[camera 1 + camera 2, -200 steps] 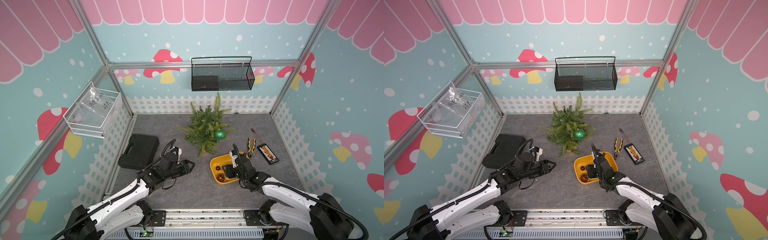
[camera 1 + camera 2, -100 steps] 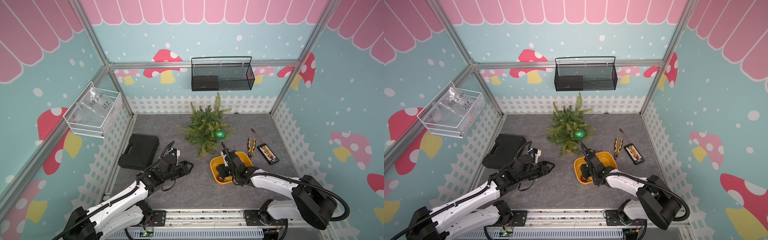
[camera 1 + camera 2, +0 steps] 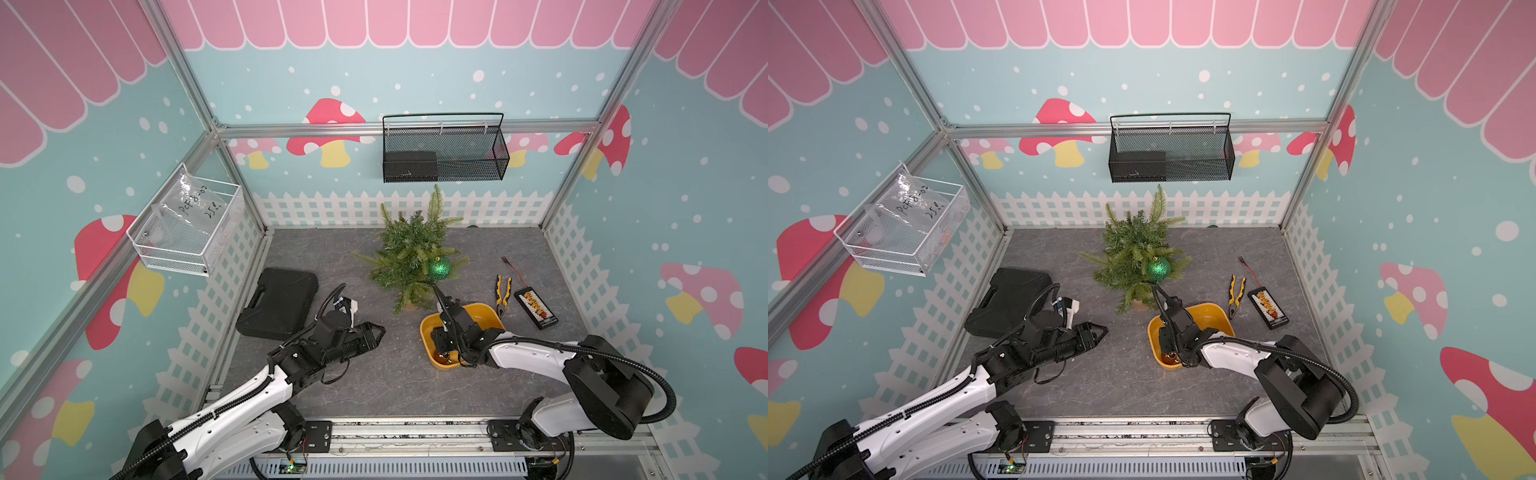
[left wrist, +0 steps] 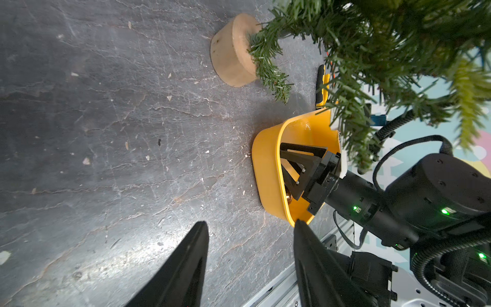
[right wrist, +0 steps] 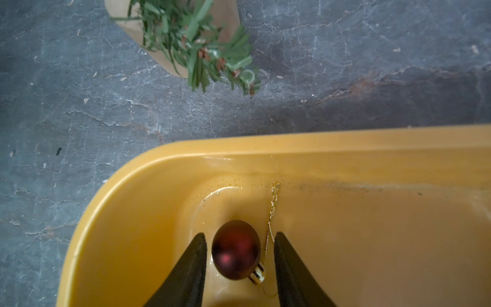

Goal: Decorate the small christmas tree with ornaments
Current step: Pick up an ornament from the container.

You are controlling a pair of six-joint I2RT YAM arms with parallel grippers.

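Now my right claw (image 5: 239, 235) is part-open, empty, red bauble (image 5: 236, 251) between its tips. Likely light, slick: grip its middle.

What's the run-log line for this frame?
right gripper: open, straddling red bauble in yellow tray, not gripped | left gripper: open, empty | tree: green bauble hanging

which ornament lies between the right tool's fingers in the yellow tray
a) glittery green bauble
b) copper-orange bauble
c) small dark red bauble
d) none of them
c: the right wrist view shows the small dark red bauble in a corner of the yellow tray, between the parted fingers of the right tool. The green bauble hangs on the tree.
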